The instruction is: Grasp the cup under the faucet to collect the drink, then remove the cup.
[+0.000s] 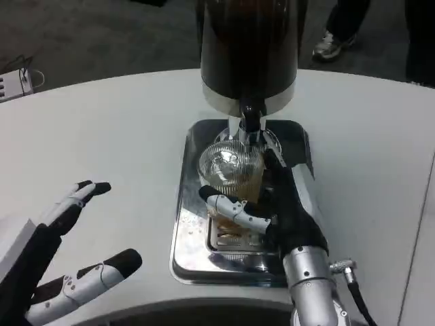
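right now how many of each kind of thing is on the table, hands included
hands: 2, left hand and right hand
cups: 1, clear cup
drink dispensers: 1, dispenser
metal drip trays: 1, tray
total: 5

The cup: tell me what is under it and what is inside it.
The cup stands on the metal drip tray, below the faucet. Amber drink shows through its lower wall. The right hand grips it and covers part of the tray's grate, so the cup's base is hidden.
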